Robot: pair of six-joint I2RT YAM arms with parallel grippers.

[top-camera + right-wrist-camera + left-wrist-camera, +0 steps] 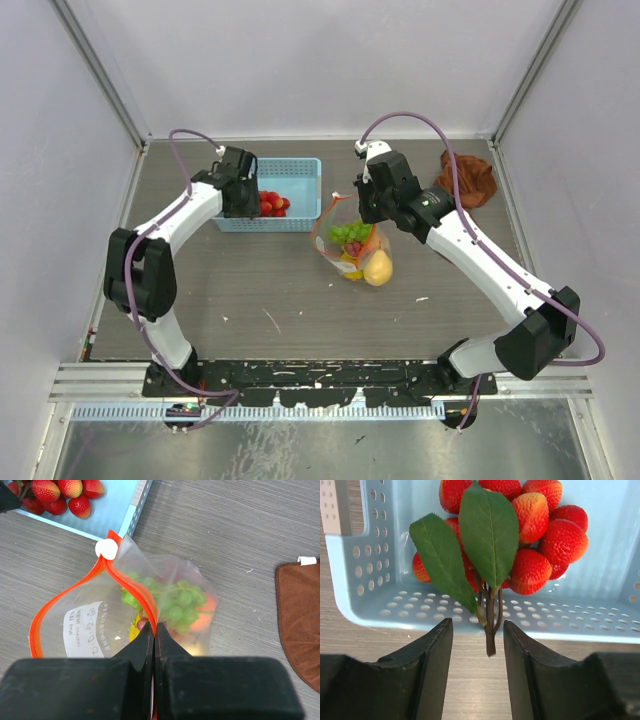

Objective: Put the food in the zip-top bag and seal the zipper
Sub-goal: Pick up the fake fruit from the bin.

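The strawberries [540,535] were the food not yet bagged. They lay as one bunch inside the light-blue basket [365,580], close to its near wall, and their dark stem [490,625] pointed toward your left end effector [478,630]. That end effector stood open, with the stem end in the gap between its jaws, and it gripped nothing. To do this pick well, I think you should have closed on the bare stem below the leaves [487,530], not on a leaf or a berry, and then lifted straight up so the bunch cleared the basket wall. The zip-top bag [100,625] lay on the tabletop [240,520] just beside the basket. Your right end effector [155,635] was pinched shut on the zipper [65,597] and held the mouth open, and this grip should have stayed steady. As for the counts, I saw one bunch of about nine strawberries, with some hidden, and two leaves. There were also one cluster of green grapes [175,600] in the bag, one yellow pear [378,268] at its low end, one basket, one bag and one brown cloth [300,620], well apart.
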